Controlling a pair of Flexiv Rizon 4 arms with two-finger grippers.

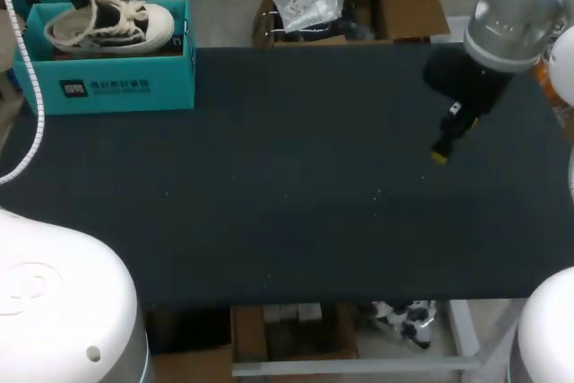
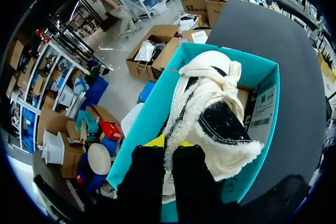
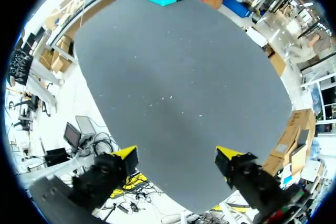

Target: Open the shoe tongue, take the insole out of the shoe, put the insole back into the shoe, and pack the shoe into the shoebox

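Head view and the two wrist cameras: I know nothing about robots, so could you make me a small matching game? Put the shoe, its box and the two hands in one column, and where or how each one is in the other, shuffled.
Things
1. shoe
2. shoebox
3. left hand
4. right hand

Place or state
A. open, holding nothing, over the bare table
B. teal, at the table's far left corner
C. closed on the shoe's rim
D. lying inside the shoebox

Pairs: 1-D, 2-B, 3-C, 4-A
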